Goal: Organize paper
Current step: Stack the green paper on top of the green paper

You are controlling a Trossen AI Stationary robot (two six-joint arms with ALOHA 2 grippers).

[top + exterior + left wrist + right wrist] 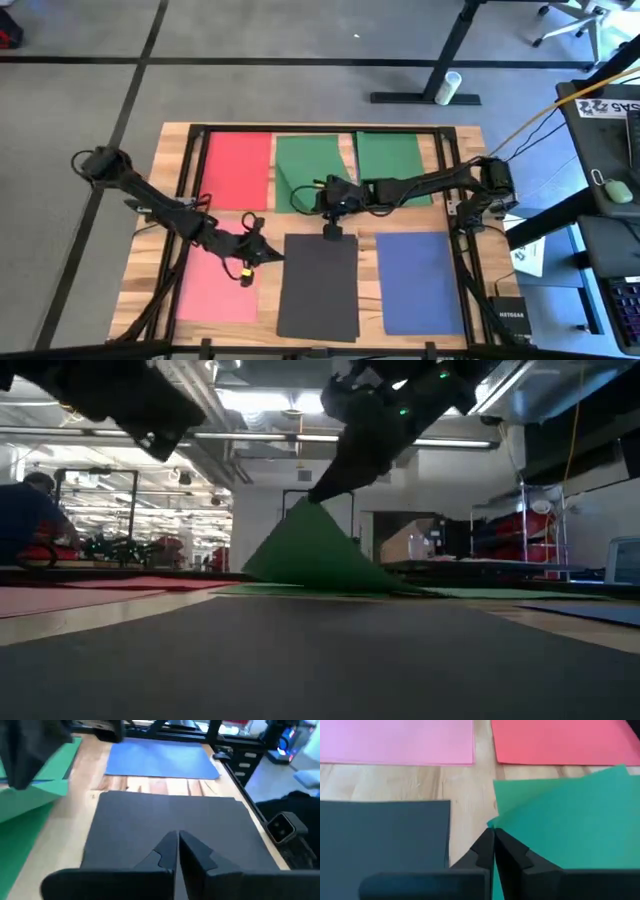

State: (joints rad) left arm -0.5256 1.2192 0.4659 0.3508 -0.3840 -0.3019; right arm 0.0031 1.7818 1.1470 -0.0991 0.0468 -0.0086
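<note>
Grey paper (319, 285) lies flat at the counter's (365, 245) near edge, long axis running front to back. Right gripper (493, 831), jaws closed, pinches the left green paper's (312, 160) corner, lifting it into a peak. Left gripper (177, 836) hovers closed, empty, over the grey paper; its arm hides part of the pink paper (215, 290).
</note>
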